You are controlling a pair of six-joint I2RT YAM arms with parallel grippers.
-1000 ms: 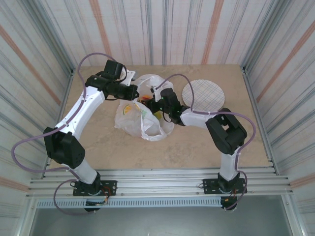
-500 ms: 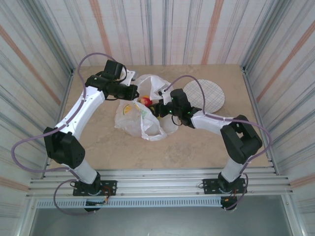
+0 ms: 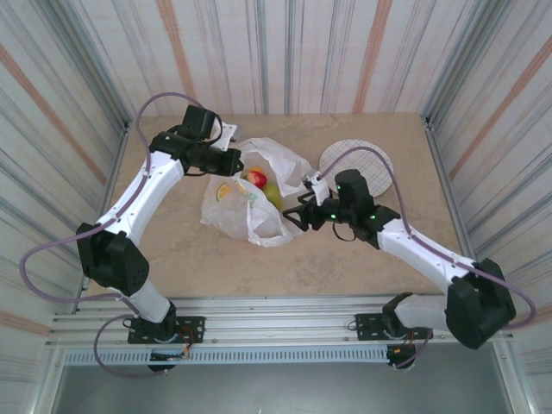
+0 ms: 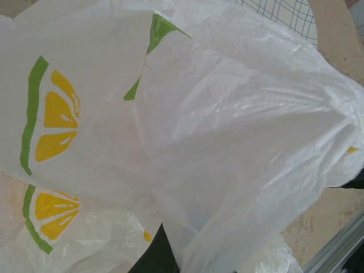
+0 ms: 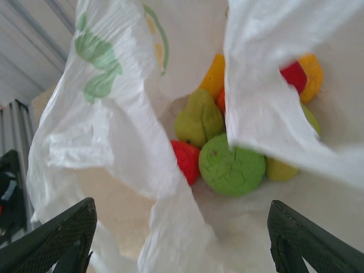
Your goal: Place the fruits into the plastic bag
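Right wrist view: right fingers (image 5: pixel 62 239) spread, holding nothing | left fingers (image 3: pixel 231 160) pressed together, pinching bag (image 3: pixel 259 216) rim | fruits (image 5: pixel 230 170) heaped inside bag on table (image 3: pixel 172 259) | filling judged essentially complete.

I am looking into a robotics lab test cell, not a home or a shop. Tall striped panels (image 3: pixel 285 52) are closing in the beige table (image 3: pixel 190 259) on three sides. Bare aluminium rails (image 3: pixel 276 315) are running along its near edge, carrying the bolted bases of the left arm (image 3: pixel 142 194) and the right arm (image 3: pixel 423 250). Loose lilac cables (image 3: pixel 34 259) are looping off both arms. The fruits (image 5: pixel 230 170) sitting in the plastic bag (image 3: pixel 250 220) are looking like moulded toys, props rather than groceries.
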